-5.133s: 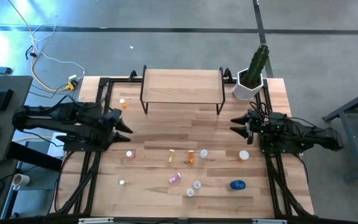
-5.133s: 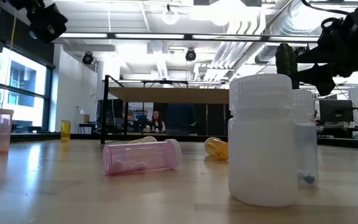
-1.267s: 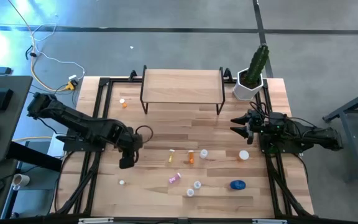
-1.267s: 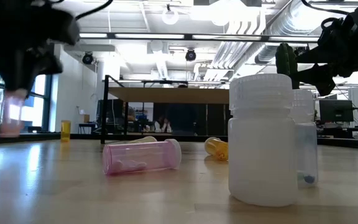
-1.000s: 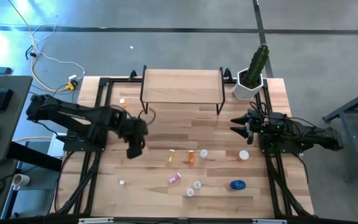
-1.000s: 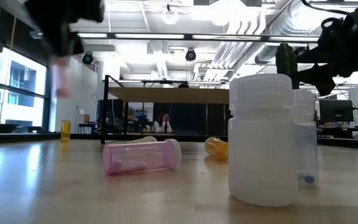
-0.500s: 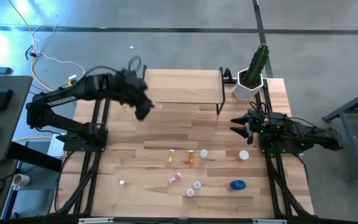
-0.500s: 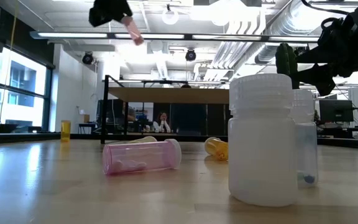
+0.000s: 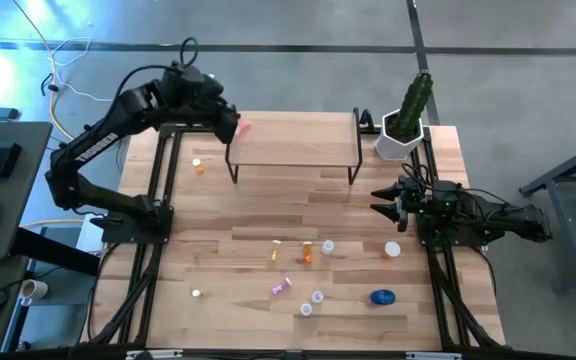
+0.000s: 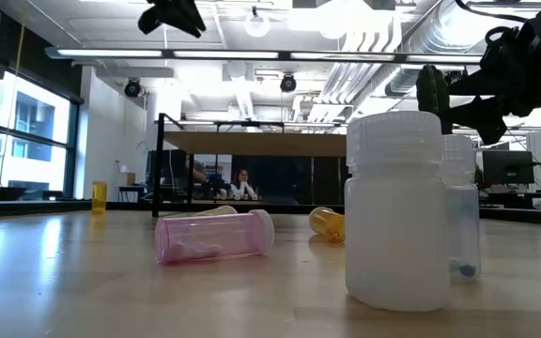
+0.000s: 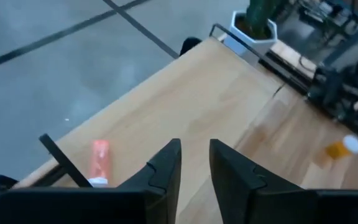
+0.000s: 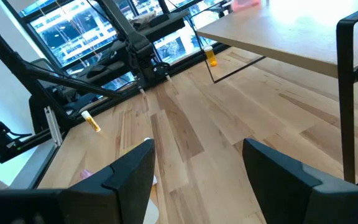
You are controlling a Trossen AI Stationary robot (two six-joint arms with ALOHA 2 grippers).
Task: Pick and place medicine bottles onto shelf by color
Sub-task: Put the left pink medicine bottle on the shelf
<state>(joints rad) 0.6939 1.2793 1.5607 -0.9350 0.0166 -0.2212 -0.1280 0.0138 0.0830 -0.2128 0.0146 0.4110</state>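
**Left arm sitting over the shelf corner with a pink bottle already lying there**

The slatted wooden surface (image 9: 268, 215) is carrying the whole job, and the shelf (image 9: 293, 138) is standing on its thin black legs at the far edge, with a white pot of cactus (image 9: 406, 122) beside its right end. The left arm is reaching high over the shelf's left end, and the left gripper (image 11: 194, 163) is showing its fingers drawn nearly together with nothing between them. A pink bottle (image 11: 99, 160) is lying on its side on the shelf top, just beside that corner and close to the edge. The right gripper (image 12: 197, 163) is waiting over the right side of the surface, fingers spread wide and holding nothing.

To finish this step well, the left arm is probably best lifting straight up before swinging away, since a sideways sweep could roll the lying bottle off the near edge.

The remaining bottles are sitting well apart from the shelf: a loose group mid-surface with an orange bottle (image 9: 308, 256) and a second pink bottle (image 9: 281, 287), a squat blue jar (image 9: 382, 297) toward the near right, and a small orange bottle (image 9: 200, 168) just left of the shelf legs. The second pink one would sensibly be going next to its match.
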